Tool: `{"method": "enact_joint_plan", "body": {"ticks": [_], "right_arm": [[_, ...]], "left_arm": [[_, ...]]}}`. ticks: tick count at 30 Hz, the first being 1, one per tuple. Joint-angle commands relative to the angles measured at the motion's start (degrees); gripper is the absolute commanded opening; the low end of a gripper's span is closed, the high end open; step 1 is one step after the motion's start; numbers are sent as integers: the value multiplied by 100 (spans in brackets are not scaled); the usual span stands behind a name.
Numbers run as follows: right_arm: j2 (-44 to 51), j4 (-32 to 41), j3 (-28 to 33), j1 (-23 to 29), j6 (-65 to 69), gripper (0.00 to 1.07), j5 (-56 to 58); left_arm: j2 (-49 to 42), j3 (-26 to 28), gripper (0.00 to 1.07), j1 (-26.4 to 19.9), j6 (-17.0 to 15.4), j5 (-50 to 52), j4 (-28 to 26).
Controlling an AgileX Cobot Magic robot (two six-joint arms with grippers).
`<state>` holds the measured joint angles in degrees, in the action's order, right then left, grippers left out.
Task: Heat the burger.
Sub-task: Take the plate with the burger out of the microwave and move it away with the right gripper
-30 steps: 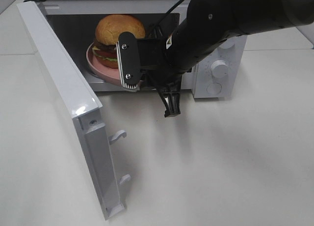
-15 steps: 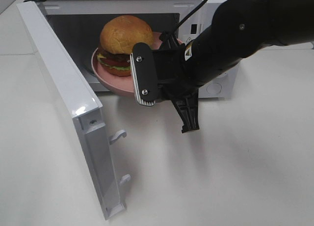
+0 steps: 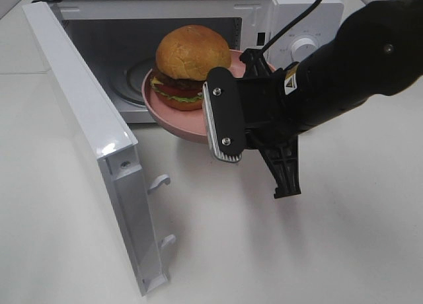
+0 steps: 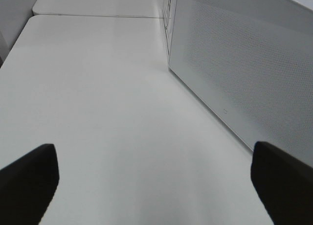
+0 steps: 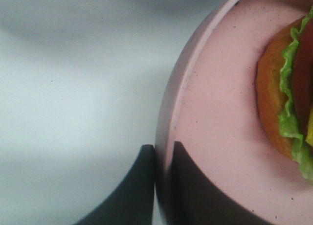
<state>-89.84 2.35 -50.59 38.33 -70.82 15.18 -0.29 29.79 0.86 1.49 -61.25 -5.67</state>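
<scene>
My right gripper (image 5: 159,186) has its dark jaws pinched on the thin rim of the plate (image 5: 215,112), one finger outside and one inside. The plate is round, smooth, matte pink with fine specks, and it hangs tilted in front of the microwave's (image 3: 165,0) open mouth. On it sits the burger (image 3: 188,66): glossy domed tan bun, frilly green lettuce, dark filling, much narrower than the plate. The white door (image 3: 86,132) stands swung wide. My left gripper (image 4: 156,178) has its jaws spread wide over bare white table (image 4: 98,88), beside the door's dotted panel.
</scene>
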Motion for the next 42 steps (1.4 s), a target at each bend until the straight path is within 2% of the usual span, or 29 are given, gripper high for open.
{"method": "enact_joint_plan", "body": {"ticks": [1, 3, 9, 23, 32, 38, 42], "right_arm": [[206, -40, 29, -92, 246, 0, -544], [464, -69, 367, -92, 378, 0, -722], [922, -74, 756, -92, 401, 0, -716], [1822, -235, 1398, -92, 739, 1, -516], [2395, -739, 1736, -92, 1473, 2, -103], [2762, -1553, 1942, -97, 2441, 2, 304], [2882, -1799, 2023, -109, 2819, 2, 493]], "left_arm": [[-29, -17, 100, -23, -11, -17, -6], [-29, -17, 100, -23, -11, -17, -6], [-29, -17, 100, -23, -11, -17, -6], [-29, -17, 100, -23, -11, -17, -6], [-29, -17, 100, -23, -11, -17, -6], [-29, -17, 100, -23, -11, -17, -6], [-29, -17, 100, -23, -11, -17, -6]]}}
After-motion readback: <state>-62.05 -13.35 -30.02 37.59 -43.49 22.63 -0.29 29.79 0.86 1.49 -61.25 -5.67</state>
